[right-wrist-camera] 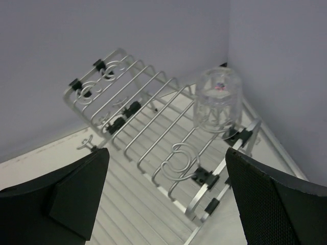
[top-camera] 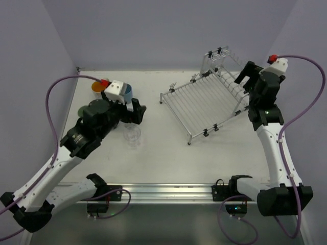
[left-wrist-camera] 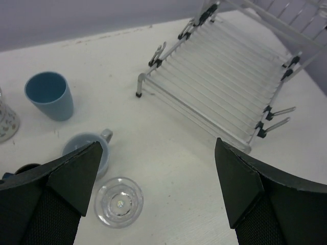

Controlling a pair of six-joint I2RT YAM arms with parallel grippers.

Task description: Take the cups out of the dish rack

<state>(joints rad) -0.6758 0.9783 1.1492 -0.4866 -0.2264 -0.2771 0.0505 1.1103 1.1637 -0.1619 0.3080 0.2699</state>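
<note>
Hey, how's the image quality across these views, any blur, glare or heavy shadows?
Top external: soft even light, all sharp, faint shadow beneath the dish rack. Left wrist: table sharp, small glint in the clear glass, left gripper fingers dark and slightly soft. Right wrist: rack wires and the tumbler crisp, no glare.

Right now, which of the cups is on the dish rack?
The clear glass turned upside down on the raised back of the dish rack. The other clear glass, the blue tumbler and the pale mug stand upright on the table.
</note>
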